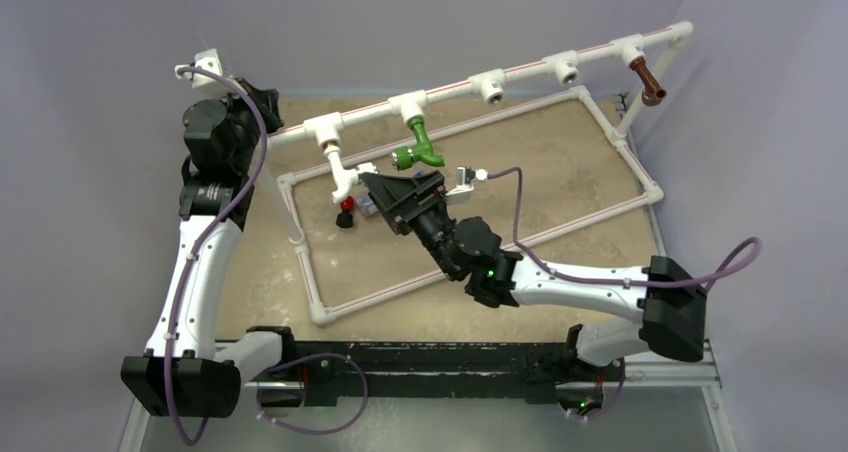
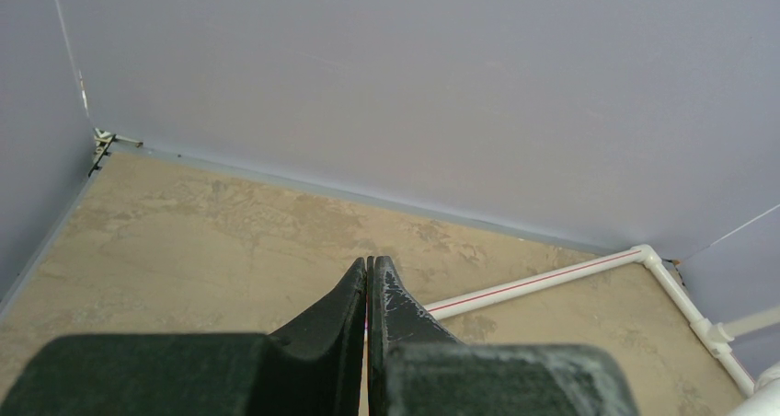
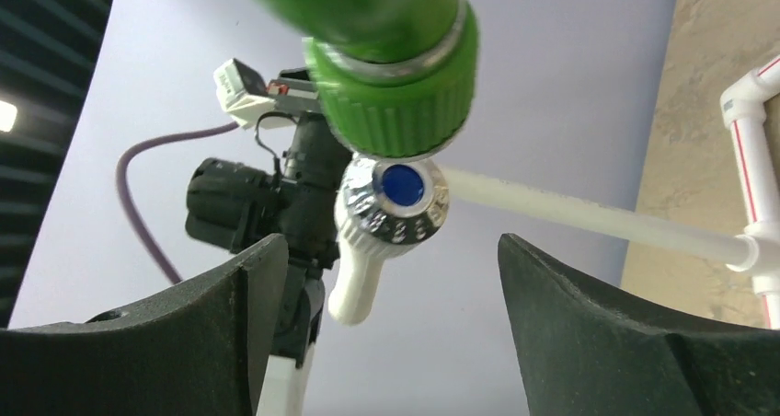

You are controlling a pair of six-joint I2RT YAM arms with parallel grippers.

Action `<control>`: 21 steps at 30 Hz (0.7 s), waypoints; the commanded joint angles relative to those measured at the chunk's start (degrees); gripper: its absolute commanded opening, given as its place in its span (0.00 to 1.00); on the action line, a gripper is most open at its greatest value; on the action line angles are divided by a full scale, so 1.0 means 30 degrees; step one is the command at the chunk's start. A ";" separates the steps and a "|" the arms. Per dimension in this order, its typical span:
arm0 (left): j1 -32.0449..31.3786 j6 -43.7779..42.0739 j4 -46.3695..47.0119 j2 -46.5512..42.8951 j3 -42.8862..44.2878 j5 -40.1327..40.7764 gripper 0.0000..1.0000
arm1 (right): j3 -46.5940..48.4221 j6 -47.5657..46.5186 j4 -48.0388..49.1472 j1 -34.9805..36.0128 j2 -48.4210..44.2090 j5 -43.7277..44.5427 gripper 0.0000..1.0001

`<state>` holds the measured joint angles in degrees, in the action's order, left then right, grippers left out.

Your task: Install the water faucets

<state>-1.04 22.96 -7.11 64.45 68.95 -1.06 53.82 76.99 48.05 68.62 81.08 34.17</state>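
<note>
Looks close to finished: white faucet with the silvery knob (image 1: 342,176) hanging from the rail tee nearest the far left corner of the table (image 1: 560,172), green faucet (image 1: 418,144) from the next tee along, brown faucet (image 1: 648,80) up by the far right corner. Finds the right pincer (image 3: 391,250) released, jaws wide apart, poised just under the green faucet's knob with the white one showing between them, gripping nothing. Finds the left pincer (image 2: 368,271) clenched on nothing, high at the far left corner, well apart from the work. Would take little to spoil this: lifting or swinging the right arm carelessly could strike the green knob, twist that faucet in its tee, or shove the light pipe frame (image 1: 400,288) across the table. Closing here might pinch two faucets at once. Cannot tell how firmly any faucet is seated.
</note>
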 commanded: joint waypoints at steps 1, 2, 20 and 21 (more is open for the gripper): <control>-0.0225 -0.0124 -0.6008 0.1060 -0.1684 -0.0741 0.00 | -0.1619 -0.3573 0.1050 0.0040 -0.2292 -0.1516 0.85; -0.0212 -0.0139 -0.6070 0.1098 -0.1647 -0.0643 0.00 | -0.2230 -0.4112 0.1248 0.0050 -0.2900 -0.2045 0.85; 0.0078 -0.0066 -0.6213 0.1644 -0.1510 -0.1008 0.00 | -0.0263 -2.5648 -0.6499 0.0119 -0.8038 -0.8023 0.85; 0.0130 -0.0044 -0.6213 0.1634 -0.1516 -0.1076 0.00 | 0.0192 -2.6965 -0.7086 0.0159 -0.7917 -0.8370 0.86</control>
<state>-0.80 22.98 -7.40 65.14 69.43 -1.17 49.65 17.76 33.91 68.62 57.67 15.16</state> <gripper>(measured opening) 0.002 0.852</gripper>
